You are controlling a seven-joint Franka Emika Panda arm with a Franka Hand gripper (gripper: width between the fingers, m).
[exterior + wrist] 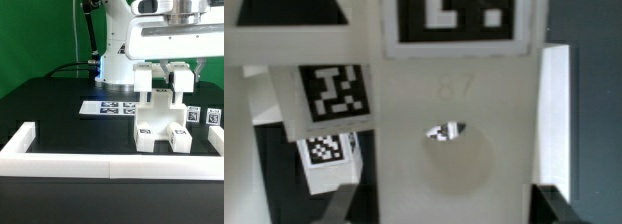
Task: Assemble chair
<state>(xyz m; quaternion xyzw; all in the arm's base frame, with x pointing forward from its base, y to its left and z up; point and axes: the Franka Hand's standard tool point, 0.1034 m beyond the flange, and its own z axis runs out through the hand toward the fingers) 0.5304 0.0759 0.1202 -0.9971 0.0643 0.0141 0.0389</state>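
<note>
Chair [160,122]: white, blocky, partly built, standing upright on two block legs that each carry a square tag. It sits toward the exterior view's right on the black table [55,120], just behind the near border wall [70,165]. Its long axis runs vertically, with a narrower upper piece rising from the legs. Gripper [164,80]: directly above the chair, pointing straight down and reaching it from the top. In the wrist view the chair's flat white face [464,160], with one small hole [448,131], fills the space between the dark fingertips [550,203]. The fingers appear drawn in and clamped on that upper piece, though the contact itself cannot be clearly made out. Deciding relation: piece and fingers share one vertical line, so any seating or lifting is judged to go straight along that axis. Two small tagged parts [203,116]: loose, far right of the chair, apart from it. Marker board [108,106]: flat on the table, left of and behind the chair, not touching it.
</note>
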